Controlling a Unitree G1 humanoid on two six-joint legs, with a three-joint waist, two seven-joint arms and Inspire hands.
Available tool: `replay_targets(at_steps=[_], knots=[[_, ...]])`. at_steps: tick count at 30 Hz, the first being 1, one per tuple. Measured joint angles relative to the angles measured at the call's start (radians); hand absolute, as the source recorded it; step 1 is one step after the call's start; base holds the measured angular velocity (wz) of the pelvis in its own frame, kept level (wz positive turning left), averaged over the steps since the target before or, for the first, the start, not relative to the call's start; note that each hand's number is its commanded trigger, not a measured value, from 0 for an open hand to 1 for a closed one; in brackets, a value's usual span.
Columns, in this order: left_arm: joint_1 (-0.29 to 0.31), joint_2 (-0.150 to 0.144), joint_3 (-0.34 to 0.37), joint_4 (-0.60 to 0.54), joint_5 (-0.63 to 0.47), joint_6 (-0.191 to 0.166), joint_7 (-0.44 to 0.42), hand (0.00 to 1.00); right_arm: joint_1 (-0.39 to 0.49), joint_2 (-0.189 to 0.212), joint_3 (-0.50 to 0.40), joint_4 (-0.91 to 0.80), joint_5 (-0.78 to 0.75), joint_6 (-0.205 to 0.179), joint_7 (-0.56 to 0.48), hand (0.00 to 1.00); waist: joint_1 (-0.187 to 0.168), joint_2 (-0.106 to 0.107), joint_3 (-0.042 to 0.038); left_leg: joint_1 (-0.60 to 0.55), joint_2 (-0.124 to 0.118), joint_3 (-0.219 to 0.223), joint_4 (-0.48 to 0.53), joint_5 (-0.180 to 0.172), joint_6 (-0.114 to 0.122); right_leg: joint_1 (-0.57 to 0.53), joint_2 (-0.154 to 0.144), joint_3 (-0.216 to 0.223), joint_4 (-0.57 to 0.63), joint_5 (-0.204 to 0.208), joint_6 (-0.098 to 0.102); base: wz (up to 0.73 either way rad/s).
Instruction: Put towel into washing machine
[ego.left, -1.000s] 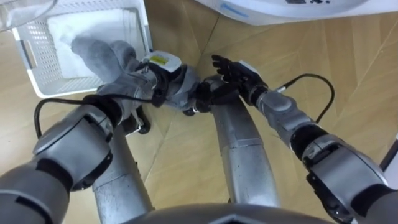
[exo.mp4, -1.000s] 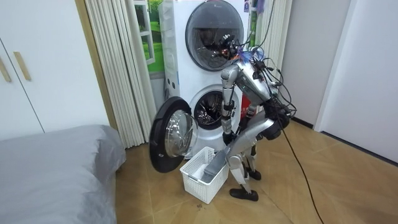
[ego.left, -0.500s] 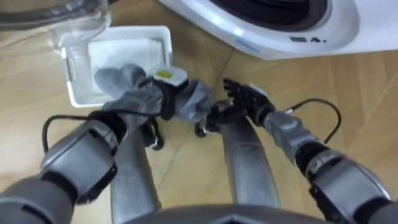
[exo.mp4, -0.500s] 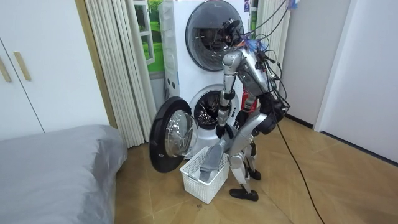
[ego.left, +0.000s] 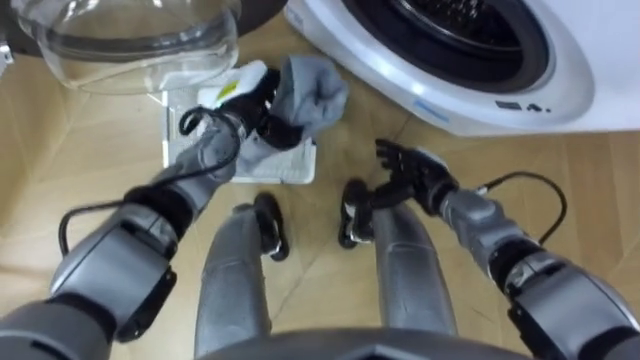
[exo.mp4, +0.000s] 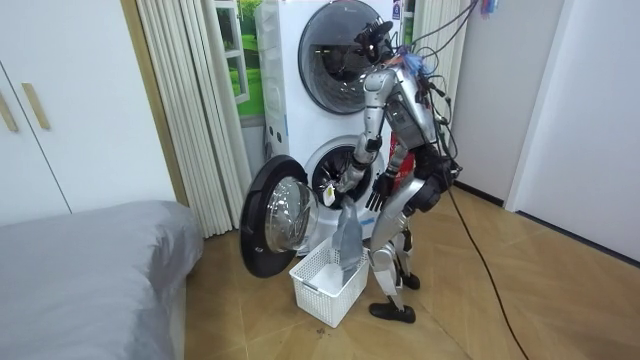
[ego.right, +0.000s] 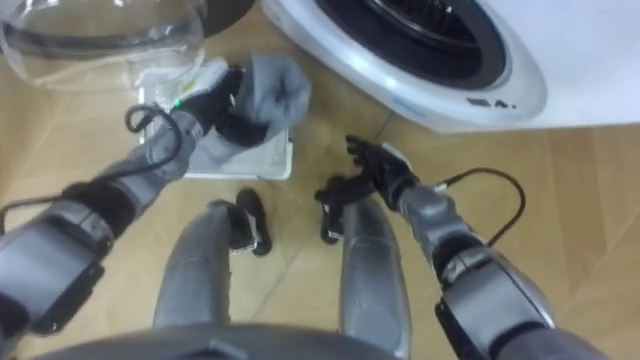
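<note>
The left arm reaches forward and away from the body with its forearm stretched out, and the left hand (ego.left: 255, 100) has its fingers curled round the towel (ego.left: 312, 85). The right arm bends at the elbow, forearm angled inward, and the right hand (ego.left: 412, 166) hangs empty, fingers loosely spread.

Both eye views look steeply down from the robot's head, close above the basket (ego.left: 175, 150), the floor (ego.left: 90, 170) and the washer (ego.left: 450, 95) front, sharing nearly the same scene a little offset. The room view stands a few metres off, looking down at a slant, facing the washer and basket with the whole robot.
</note>
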Motion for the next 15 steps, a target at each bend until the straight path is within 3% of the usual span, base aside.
replay_targets(at_steps=[6,7,9,12,13,15], knots=[[0.04,-0.027,-0.021,-0.02,-0.435,0.002,-0.198,1.0,0.011,0.014,-0.023,-0.007,-0.022,0.022,0.018,0.0,0.005,-0.005,-0.0052,0.022,-0.002,-0.001,-0.007,0.001,0.0,0.023,0.002,0.001,-0.011,0.001,0.004,0.01],[0.045,-0.028,-0.021,-0.032,-0.468,0.004,-0.214,1.0,0.011,0.017,-0.029,-0.007,-0.032,0.026,0.018,0.0,0.005,-0.005,-0.0061,0.022,-0.002,-0.001,-0.007,0.001,0.0,0.023,0.002,0.001,-0.011,0.001,0.004,0.0],[0.071,-0.035,-0.021,-0.061,-0.571,0.008,-0.288,1.0,0.012,0.028,-0.032,-0.005,-0.047,0.044,0.023,0.0,0.006,-0.003,-0.0167,0.024,-0.001,-0.003,-0.007,0.001,-0.001,0.03,0.005,-0.004,-0.019,0.004,0.003,0.0],[0.083,-0.053,-0.023,-0.061,-0.701,0.035,-0.358,1.0,0.013,0.04,-0.053,-0.003,-0.05,0.064,0.029,0.0,0.004,-0.006,-0.0204,0.042,-0.008,-0.017,-0.009,0.005,-0.004,0.058,0.005,-0.018,-0.029,0.006,0.003,0.09],[0.088,-0.057,-0.026,-0.062,-0.746,0.044,-0.377,1.0,0.017,0.045,-0.065,-0.004,-0.05,0.064,0.029,0.0,0.004,-0.01,-0.0271,0.047,-0.013,-0.022,-0.018,0.01,-0.005,0.061,0.004,-0.018,-0.034,0.007,0.003,0.09],[0.096,-0.059,-0.03,-0.069,-0.801,0.053,-0.405,1.0,0.017,0.046,-0.08,-0.009,-0.051,0.063,0.028,0.0,0.004,-0.013,-0.0313,0.05,-0.016,-0.023,-0.031,0.019,-0.003,0.065,0.004,-0.018,-0.046,0.015,0.004,0.03]])
